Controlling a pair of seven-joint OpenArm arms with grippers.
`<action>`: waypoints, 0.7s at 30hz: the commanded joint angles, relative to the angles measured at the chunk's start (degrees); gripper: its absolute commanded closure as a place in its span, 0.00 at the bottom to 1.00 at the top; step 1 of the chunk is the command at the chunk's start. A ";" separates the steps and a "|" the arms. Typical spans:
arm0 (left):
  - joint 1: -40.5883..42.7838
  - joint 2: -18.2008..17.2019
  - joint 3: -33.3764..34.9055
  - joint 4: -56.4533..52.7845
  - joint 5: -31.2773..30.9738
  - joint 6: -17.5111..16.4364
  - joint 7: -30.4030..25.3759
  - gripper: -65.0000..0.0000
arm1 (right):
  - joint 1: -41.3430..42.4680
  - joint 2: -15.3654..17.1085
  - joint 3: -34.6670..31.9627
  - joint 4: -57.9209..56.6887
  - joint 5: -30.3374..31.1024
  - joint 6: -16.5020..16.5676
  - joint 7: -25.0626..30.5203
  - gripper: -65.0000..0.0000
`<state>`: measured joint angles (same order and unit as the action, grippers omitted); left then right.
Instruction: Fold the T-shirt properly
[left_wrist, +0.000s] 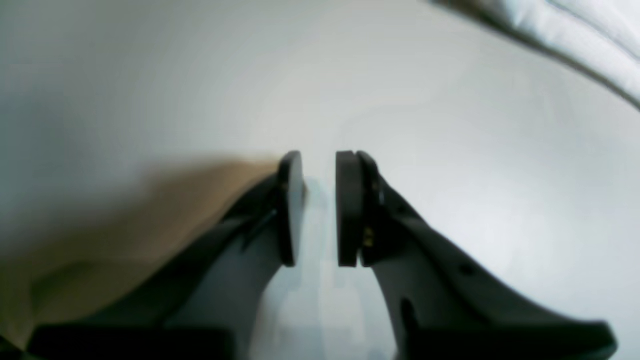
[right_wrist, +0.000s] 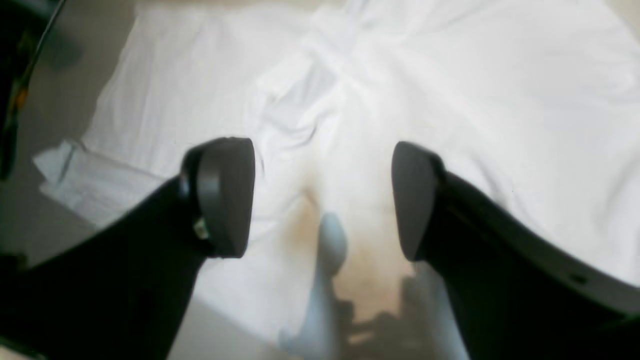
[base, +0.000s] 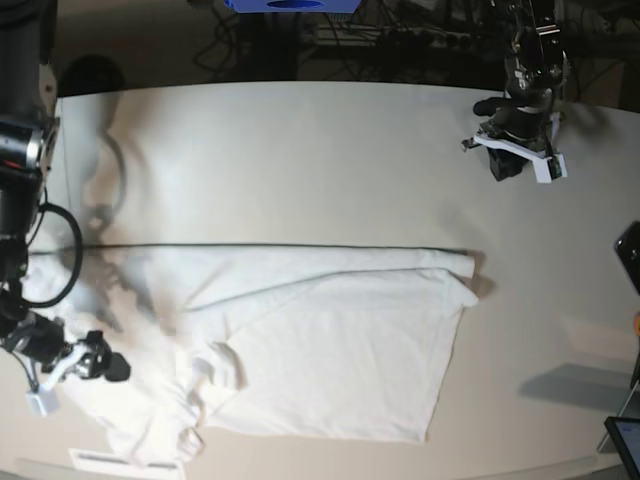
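Note:
The white T-shirt (base: 330, 350) lies partly folded on the near half of the table, its top edge a straight fold. It fills the right wrist view (right_wrist: 450, 90). A corner of it shows in the left wrist view (left_wrist: 575, 30). My right gripper (right_wrist: 322, 200) hangs open and empty well above the cloth. In the base view it (base: 108, 367) is over the shirt's left, rumpled end. My left gripper (left_wrist: 320, 207) has a narrow gap between its pads and holds nothing, over bare tabletop. In the base view it (base: 508, 168) is at the far right, away from the shirt.
The off-white table (base: 300, 160) has a dark seam line (base: 250, 245) along the shirt's top fold. A dark device (base: 630, 255) and a tablet (base: 625, 435) sit at the right edge. A white label strip (base: 110, 460) lies at the front edge. Cables lie behind the table.

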<state>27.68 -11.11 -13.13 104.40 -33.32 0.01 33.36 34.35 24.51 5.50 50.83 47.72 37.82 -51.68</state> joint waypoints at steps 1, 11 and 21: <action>-0.65 -0.71 -0.19 1.05 -0.22 -0.23 -1.76 0.83 | -0.55 0.67 0.17 5.66 2.43 1.87 -1.02 0.44; -5.84 -2.12 4.99 1.23 -0.13 -0.32 -1.94 0.89 | -16.99 0.94 0.52 26.49 2.43 -4.02 -4.36 0.89; -16.39 3.16 15.98 -0.44 22.02 -0.14 -6.86 1.00 | -21.91 1.20 0.35 27.98 -21.48 -4.02 0.65 0.99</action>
<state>11.60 -7.38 3.11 103.35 -11.53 -0.36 27.07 11.46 24.97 5.39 77.62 25.15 33.56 -51.55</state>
